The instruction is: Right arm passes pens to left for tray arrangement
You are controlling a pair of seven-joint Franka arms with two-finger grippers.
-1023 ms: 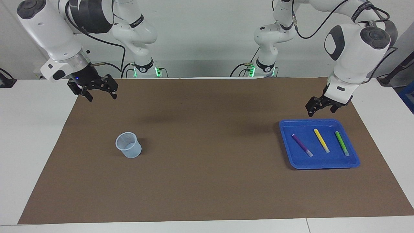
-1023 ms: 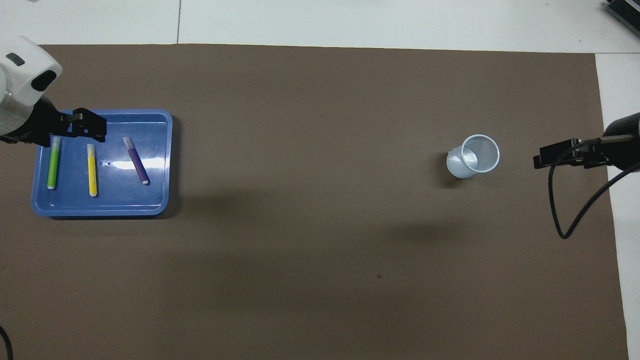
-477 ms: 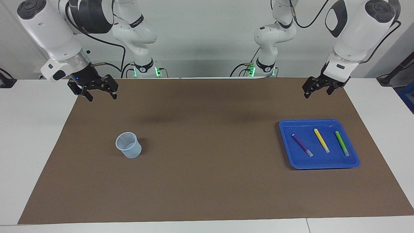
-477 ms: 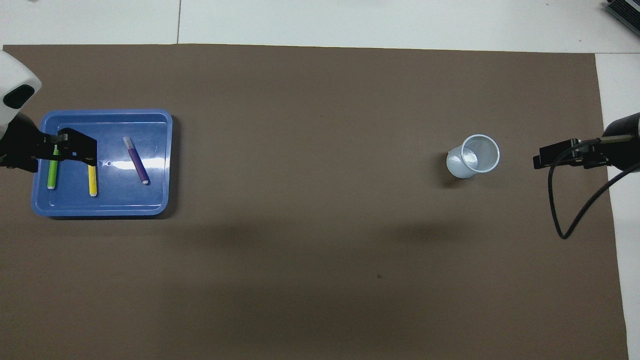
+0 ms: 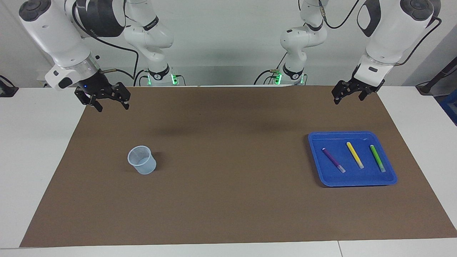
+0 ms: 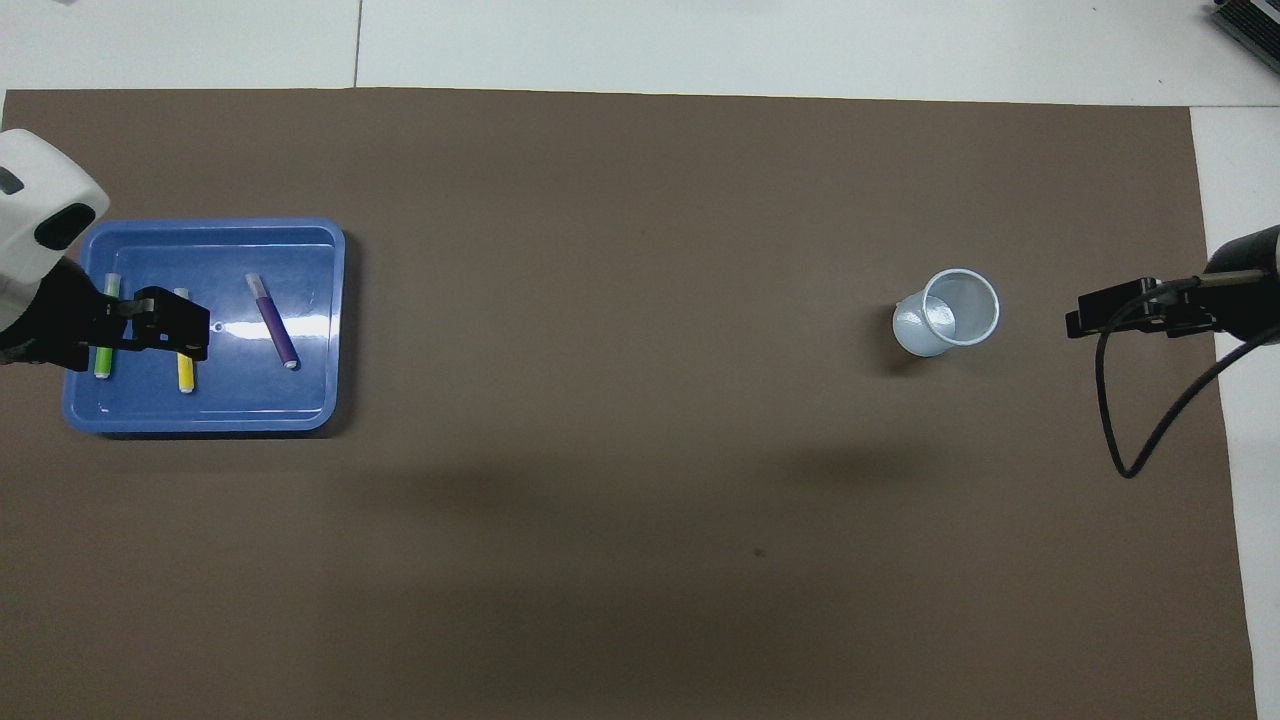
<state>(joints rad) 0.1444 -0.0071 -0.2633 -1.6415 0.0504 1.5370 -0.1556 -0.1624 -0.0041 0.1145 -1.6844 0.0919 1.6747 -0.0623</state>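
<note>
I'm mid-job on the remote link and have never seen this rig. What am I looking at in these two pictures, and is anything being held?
These are two white robot arms at one table, each ending in a black two-finger gripper. One picture looks across the table at the robots; the other looks down from above their end, so the sides are swapped.

A brown mat covers the table. Toward the left arm's end sits a blue tray with three pens lying side by side, apart: purple pen, yellow pen, green pen. Toward the right arm's end stands a small translucent cup, upright.

Nothing is held. The left gripper hangs open, raised near the tray. The right gripper, with the blue light, waits open over the mat's edge.
</note>
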